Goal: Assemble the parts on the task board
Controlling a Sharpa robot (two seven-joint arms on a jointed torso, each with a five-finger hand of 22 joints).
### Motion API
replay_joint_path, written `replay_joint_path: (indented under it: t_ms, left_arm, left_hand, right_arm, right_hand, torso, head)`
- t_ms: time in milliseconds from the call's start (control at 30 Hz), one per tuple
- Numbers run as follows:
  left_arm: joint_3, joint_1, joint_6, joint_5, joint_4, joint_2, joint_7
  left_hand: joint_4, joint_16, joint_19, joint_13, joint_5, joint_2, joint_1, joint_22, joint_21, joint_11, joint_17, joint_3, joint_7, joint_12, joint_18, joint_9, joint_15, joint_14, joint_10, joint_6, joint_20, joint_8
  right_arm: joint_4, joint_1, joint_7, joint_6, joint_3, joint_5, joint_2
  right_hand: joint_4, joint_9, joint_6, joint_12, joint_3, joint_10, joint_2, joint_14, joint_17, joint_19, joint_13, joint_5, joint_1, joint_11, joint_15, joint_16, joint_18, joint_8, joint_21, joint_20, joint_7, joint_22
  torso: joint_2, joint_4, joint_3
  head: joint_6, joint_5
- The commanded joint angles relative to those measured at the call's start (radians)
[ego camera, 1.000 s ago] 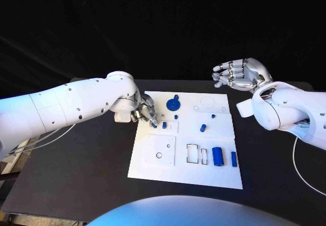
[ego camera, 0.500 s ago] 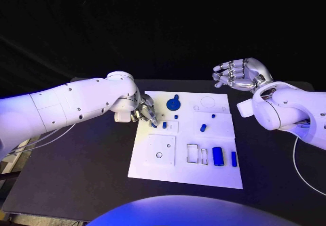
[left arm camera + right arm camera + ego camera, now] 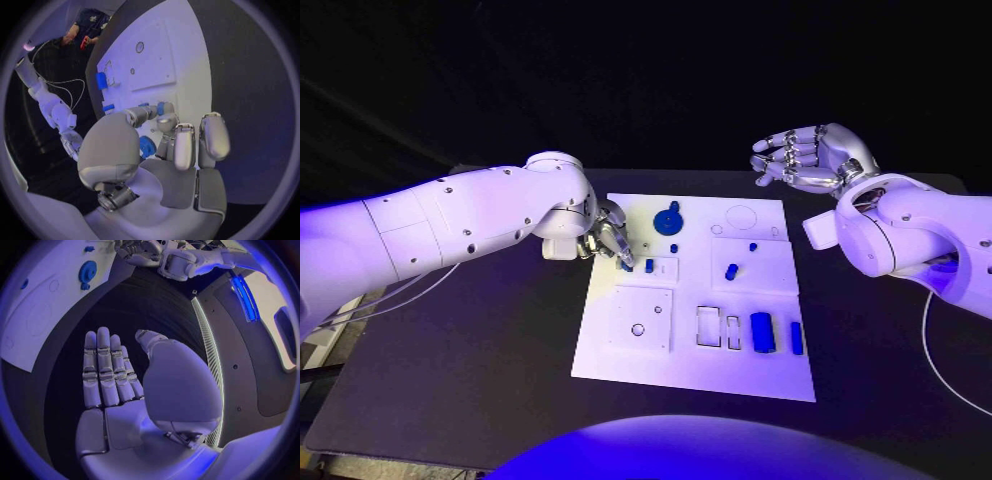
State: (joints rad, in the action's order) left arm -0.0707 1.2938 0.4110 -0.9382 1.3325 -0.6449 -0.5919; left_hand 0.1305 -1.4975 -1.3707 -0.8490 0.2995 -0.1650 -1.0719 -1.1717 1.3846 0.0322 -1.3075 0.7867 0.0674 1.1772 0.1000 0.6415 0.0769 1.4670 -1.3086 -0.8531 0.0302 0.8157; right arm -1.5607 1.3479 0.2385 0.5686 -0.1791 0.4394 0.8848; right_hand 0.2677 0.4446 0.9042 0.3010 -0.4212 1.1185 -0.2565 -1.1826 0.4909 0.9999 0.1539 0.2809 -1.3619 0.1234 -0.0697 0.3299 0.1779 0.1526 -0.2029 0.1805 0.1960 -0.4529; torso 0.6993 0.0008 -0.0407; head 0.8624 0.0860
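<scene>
Here, the white task board (image 3: 682, 375) is being shown lying flat in the middle of the black table (image 3: 459, 370), with small blue parts spread over it. The left hand (image 3: 607, 238) is being held low over the board's left edge, fingers pointing down toward the board; in the left wrist view a small blue peg (image 3: 164, 108) is being seen right at the tips of the thumb and a finger, but whether it is being pinched or merely touched cannot be told. The right hand (image 3: 808, 156) is being held up in the air beyond the board's far right corner, well apart from every part, with its fingers close together and nothing in them; the right wrist view is showing the palm (image 3: 119, 410) flat and bare. Near the far edge of the board a blue gear (image 3: 668, 219) is lying, just beside the left hand. A large blue cylinder (image 3: 762, 331) is resting toward the near right of the board, with a slimmer blue bar (image 3: 796, 337) just beside it on the right. Between these and the gear, a short blue pin (image 3: 731, 271) is lying on the board.
</scene>
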Motion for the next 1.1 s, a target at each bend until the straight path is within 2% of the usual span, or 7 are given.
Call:
replay_joint_path:
  t_ms: [33,467,1100]
  left_arm:
    - [-0.001,0.0,0.007,-0.005,0.0,0.0,0.0]
    - [-0.001,0.0,0.007,-0.004,0.001,0.006,0.001]
    - [-0.004,-0.003,0.021,-0.007,-0.003,0.014,-0.006]
  left_hand:
    - [-0.14,-0.002,-0.007,-0.002,0.006,0.008,0.005,0.001,0.003,0.001,-0.119,0.132,-0.027,0.004,-0.018,0.0,0.008,0.067,-0.011,-0.035,-0.002,0.004]
    - [-0.141,-0.002,-0.007,-0.007,0.014,0.009,0.008,0.0,0.003,0.002,-0.119,0.132,-0.028,0.006,-0.018,-0.001,0.01,0.067,-0.015,-0.039,-0.003,0.004]
    - [-0.141,-0.002,-0.007,-0.009,0.016,0.01,0.01,-0.001,0.004,0.002,-0.119,0.131,-0.029,0.007,-0.018,-0.001,0.01,0.068,-0.017,-0.041,-0.004,0.003]
  right_arm:
    - [-0.001,-0.001,0.005,-0.013,0.0,0.003,0.0]
    - [-0.003,-0.001,0.005,-0.013,0.0,0.003,0.001]
    - [-0.005,-0.001,0.006,-0.013,0.0,0.003,0.003]
  right_hand:
    - [-0.006,-0.001,0.002,-0.005,0.003,0.009,-0.002,-0.004,0.001,0.004,-0.001,-0.003,0.008,0.0,0.001,-0.003,0.005,-0.006,0.003,0.006,0.001,0.001]
    - [-0.006,-0.001,0.002,-0.005,0.003,0.009,-0.002,-0.004,0.001,0.004,-0.001,-0.003,0.008,0.0,0.001,-0.003,0.005,-0.006,0.003,0.006,0.001,0.001]
    - [-0.006,-0.001,0.002,-0.005,0.003,0.009,-0.002,-0.004,0.001,0.004,-0.001,-0.003,0.008,0.0,0.001,-0.003,0.005,-0.006,0.003,0.006,0.001,0.001]
  torso:
    - [0.0,-0.0002,-0.0003]
    - [0.0,-0.0004,-0.001]
    - [0.0,0.0002,0.0004]
  head:
    - [0.0,0.0]
    - [0.001,0.0]
    - [0.006,-0.003]
